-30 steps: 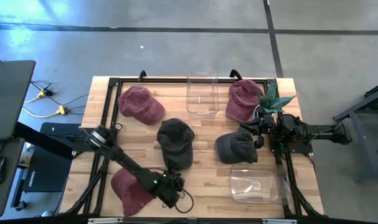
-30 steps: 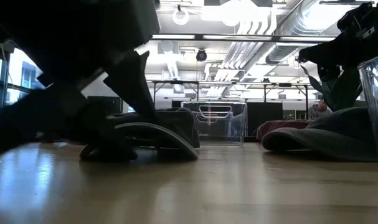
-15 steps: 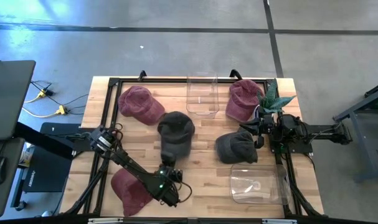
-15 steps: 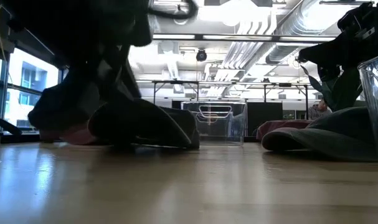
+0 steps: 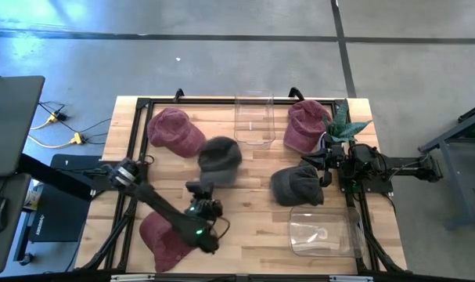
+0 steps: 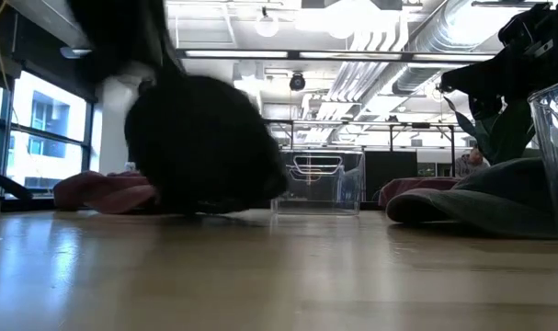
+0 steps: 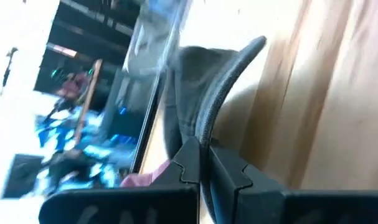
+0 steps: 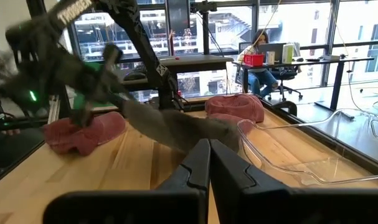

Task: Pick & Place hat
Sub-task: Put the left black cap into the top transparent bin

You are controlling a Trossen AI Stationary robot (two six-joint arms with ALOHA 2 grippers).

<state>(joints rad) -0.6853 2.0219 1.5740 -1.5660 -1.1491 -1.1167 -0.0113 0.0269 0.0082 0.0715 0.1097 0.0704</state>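
A dark grey hat point(image 5: 220, 154) lies in the middle of the table, brim end raised. My left gripper point(image 5: 201, 190) is on its near side, shut on the brim. In the right wrist view the hat point(image 8: 170, 127) slants down from that gripper. In the low view the hat point(image 6: 200, 147) is a dark mound reaching down to the tabletop. My right gripper point(image 5: 328, 166) waits shut at the right edge, touching nothing. My left gripper pinches the hat's brim edge point(image 7: 205, 140) between its two fingers point(image 7: 187, 163), coming from the table's near side and slanting slightly down. The brim end is raised. The crown hangs lower toward the far side; I cannot tell whether it touches the table.
Maroon hats lie at the far left point(image 5: 176, 131), near left point(image 5: 163, 239) and far right point(image 5: 305, 125). A second dark hat point(image 5: 297, 186) lies right of centre. Clear bins stand at the far middle point(image 5: 254, 119) and near right point(image 5: 323, 231). A plant point(image 5: 344, 125) stands at the far right.
My left gripper has shut on the dark hat's brim, rolled its wrist, risen and gone toward the far edge. The brim end has come up off the table, and the hat has shifted toward the far edge.
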